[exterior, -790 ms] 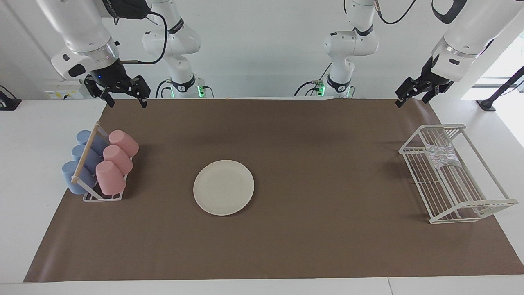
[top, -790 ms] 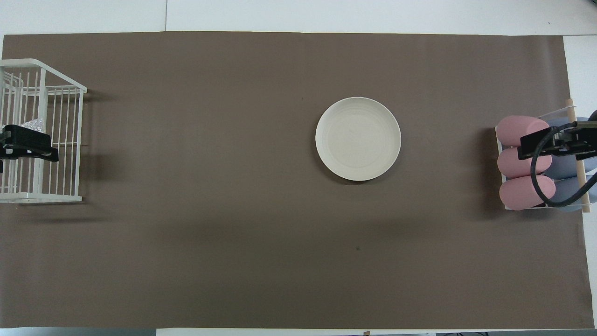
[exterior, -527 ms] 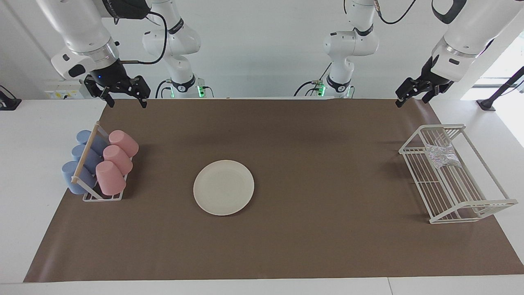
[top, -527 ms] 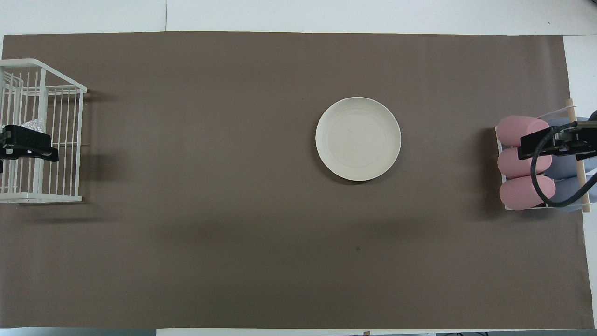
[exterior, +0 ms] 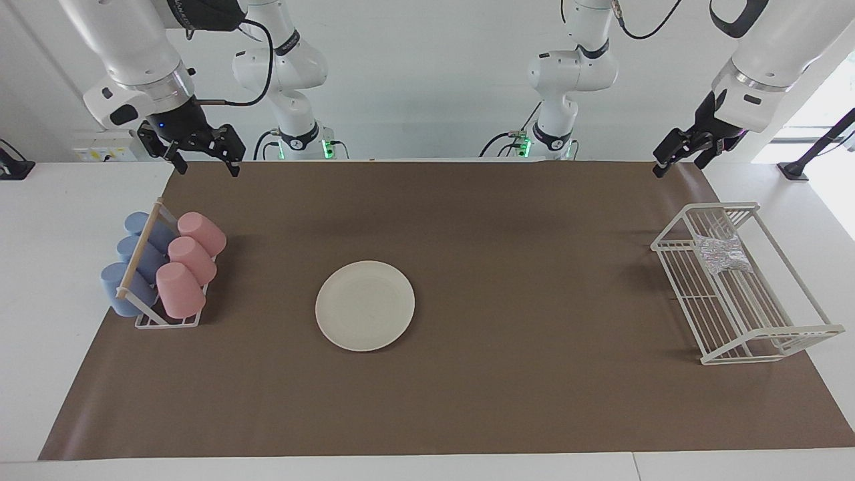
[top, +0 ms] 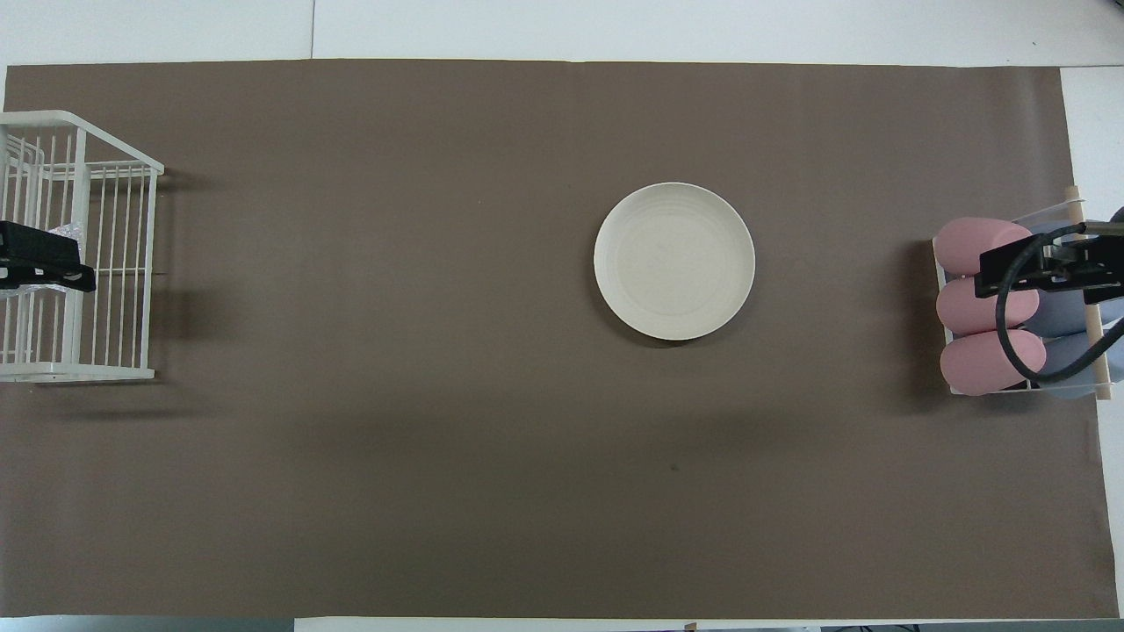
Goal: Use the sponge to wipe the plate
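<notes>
The cream-white plate (exterior: 365,305) lies flat on the brown mat near the middle of the table; it also shows in the overhead view (top: 674,261). The silvery-grey sponge (exterior: 721,254) lies in the white wire rack (exterior: 771,333) at the left arm's end of the table. My left gripper (exterior: 678,167) is up in the air and looks open and empty. In the overhead view it (top: 39,263) is over the rack (top: 79,373) and covers most of the sponge (top: 63,231). My right gripper (exterior: 207,167) is open and empty, raised over the cup rack, and waits.
A small rack holds three pink cups (exterior: 180,289) and three blue cups (exterior: 120,287) lying on their sides at the right arm's end of the table; the pink cups also show in the overhead view (top: 970,241). The brown mat (exterior: 534,401) covers most of the table.
My left gripper has barely moved and is still over the rack. The right gripper, plate and sponge have not moved.
</notes>
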### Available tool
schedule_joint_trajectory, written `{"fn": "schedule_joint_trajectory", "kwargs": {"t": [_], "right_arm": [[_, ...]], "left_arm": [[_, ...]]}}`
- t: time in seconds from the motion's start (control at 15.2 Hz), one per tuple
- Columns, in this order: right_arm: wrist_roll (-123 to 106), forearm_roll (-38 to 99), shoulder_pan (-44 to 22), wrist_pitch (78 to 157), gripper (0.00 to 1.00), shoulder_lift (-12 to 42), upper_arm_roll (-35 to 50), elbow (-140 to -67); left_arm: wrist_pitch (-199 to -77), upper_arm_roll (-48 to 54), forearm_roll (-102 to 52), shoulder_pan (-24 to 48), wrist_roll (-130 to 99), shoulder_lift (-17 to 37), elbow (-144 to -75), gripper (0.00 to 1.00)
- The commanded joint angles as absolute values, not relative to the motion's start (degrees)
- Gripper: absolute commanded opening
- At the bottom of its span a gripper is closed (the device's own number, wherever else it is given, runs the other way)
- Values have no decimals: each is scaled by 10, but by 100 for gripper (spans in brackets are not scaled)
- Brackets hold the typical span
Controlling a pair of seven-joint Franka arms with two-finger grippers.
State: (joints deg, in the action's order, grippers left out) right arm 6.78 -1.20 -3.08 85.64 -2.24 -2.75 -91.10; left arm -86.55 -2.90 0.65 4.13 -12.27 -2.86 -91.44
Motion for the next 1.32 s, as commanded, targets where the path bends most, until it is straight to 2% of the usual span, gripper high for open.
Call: {"fn": "schedule_joint_trajectory", "kwargs": {"t": [0.0,0.2,0.53,0.86,1.12,1.25], "right_arm": [[124,-2,-27,859,100,-32,-20,-920],[197,-2,-36,860,100,-33,-13,-920],[372,-2,-63,883,100,-36,-13,-936],[621,0,-91,882,100,-40,-12,-940],[824,1,-119,875,100,-45,-12,-941],[875,-1,-141,873,100,-46,-12,-940]], "left_arm": [[-891,-25,91,69,-144,-33,-956,100],[-910,-25,171,92,-166,8,-967,100],[-947,-25,312,122,-227,111,-967,100],[-961,-25,449,123,-249,174,-979,100],[-964,-26,504,113,-252,187,-983,100],[-964,-26,504,108,-252,187,-983,85]]}}
